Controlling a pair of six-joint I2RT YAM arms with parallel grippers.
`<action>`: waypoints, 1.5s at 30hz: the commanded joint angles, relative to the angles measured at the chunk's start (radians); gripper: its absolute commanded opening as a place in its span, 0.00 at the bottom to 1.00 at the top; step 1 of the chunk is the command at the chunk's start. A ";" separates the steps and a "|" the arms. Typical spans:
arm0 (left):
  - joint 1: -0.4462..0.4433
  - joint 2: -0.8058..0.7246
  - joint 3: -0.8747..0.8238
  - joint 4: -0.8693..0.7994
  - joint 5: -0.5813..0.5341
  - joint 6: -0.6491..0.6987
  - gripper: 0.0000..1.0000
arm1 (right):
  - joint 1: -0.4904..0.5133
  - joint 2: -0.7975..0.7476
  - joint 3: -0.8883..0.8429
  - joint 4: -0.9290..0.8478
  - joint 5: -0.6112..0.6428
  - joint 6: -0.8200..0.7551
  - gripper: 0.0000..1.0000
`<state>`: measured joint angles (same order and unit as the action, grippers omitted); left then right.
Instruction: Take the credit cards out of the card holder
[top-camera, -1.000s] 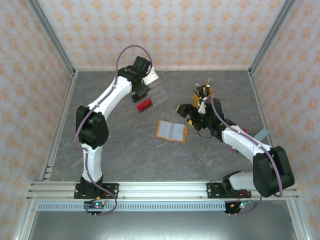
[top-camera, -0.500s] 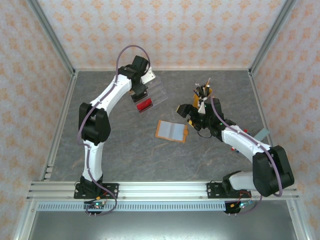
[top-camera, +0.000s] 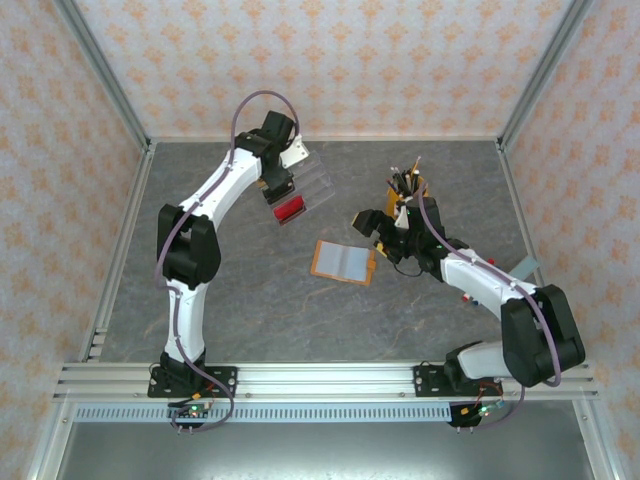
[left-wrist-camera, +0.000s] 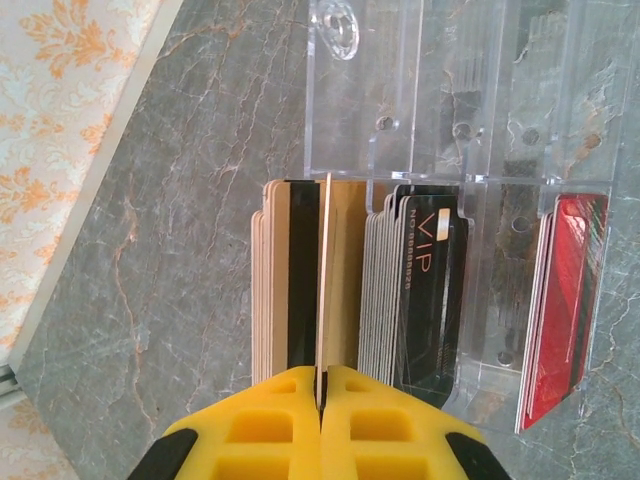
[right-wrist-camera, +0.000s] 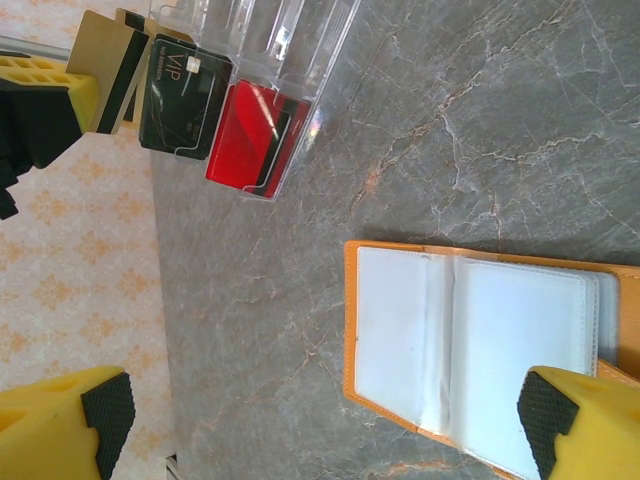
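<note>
**Inspector:** Where is the card holder (top-camera: 343, 262)?

**Assessor:** It lies open and flat near the centre of the desk (top-camera: 250, 300), grey pages up. The pockets that face the right wrist camera look empty.

**Inspector:** Left gripper (left-wrist-camera: 322, 385)?

**Assessor:** It is pressed together on a gold card (left-wrist-camera: 322, 260), held edge-on over the clear acrylic organiser (left-wrist-camera: 440, 120) at 11 o'clock from the holder. The card stands in line with the slot that holds the gold stack. Black VIP cards (left-wrist-camera: 430, 290) and red cards (left-wrist-camera: 565, 300) fill the slots beside it. In my judgement the vertical hold lets the card drop in among its own kind.

**Inspector:** Right gripper (right-wrist-camera: 325, 410)?

**Assessor:** It is spread wide and holds nothing, at 2 o'clock of the holder, with one finger over the holder's edge. It is probably placed to steady the holder or make the next pick.

**Inspector:** Change against one second ago?

**Assessor:** The left arm has drawn slightly towards 9 o'clock, along the organiser. The right arm and the holder are unchanged.
</note>
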<state>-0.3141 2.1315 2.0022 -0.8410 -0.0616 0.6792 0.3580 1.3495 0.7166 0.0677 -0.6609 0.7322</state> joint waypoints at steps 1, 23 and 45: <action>0.009 0.015 0.029 0.020 -0.031 0.017 0.03 | -0.001 0.007 0.027 0.015 0.001 0.010 1.00; 0.009 0.026 -0.017 0.062 -0.082 0.025 0.14 | -0.001 0.014 0.034 0.009 -0.002 0.011 1.00; 0.033 -0.048 0.011 0.051 0.011 -0.158 0.46 | 0.000 -0.008 0.048 -0.037 0.003 -0.018 1.00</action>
<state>-0.2993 2.1654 1.9812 -0.7795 -0.1001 0.5945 0.3580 1.3602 0.7319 0.0574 -0.6613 0.7361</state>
